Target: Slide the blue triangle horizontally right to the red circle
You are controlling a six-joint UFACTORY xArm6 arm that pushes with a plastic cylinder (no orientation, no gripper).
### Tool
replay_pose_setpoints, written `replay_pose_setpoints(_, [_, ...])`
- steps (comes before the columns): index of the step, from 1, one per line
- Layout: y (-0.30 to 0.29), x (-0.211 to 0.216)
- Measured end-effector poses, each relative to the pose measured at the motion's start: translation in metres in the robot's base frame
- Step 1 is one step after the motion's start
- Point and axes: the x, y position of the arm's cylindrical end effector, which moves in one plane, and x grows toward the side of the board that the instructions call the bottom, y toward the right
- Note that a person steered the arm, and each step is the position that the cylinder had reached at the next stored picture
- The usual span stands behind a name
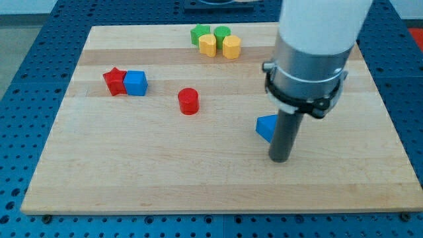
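The arm comes down from the view's top right, its broad white casing cut off by the upper edge. Below the casing sits a grey metal cylinder, ringed at its base by a black clamp collar. From that collar a straight dark rod drops vertically. My tip rests at the rod's lower end, on the right half of the scene, toward the near side.

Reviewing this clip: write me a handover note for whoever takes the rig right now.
My tip is down on the board, just right of the blue triangle and slightly nearer the view's bottom.
The red circle stands apart, to the triangle's upper left.
Done: nothing visible; the two blocks are not together.
Left: bring the triangle beside the circle; probably reposition the tip first.
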Motion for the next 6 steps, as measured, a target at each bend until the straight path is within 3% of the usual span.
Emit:
replay_pose_setpoints(4, [-0.008, -0.056])
replay_pose_setpoints(6, [0.037, -0.056])
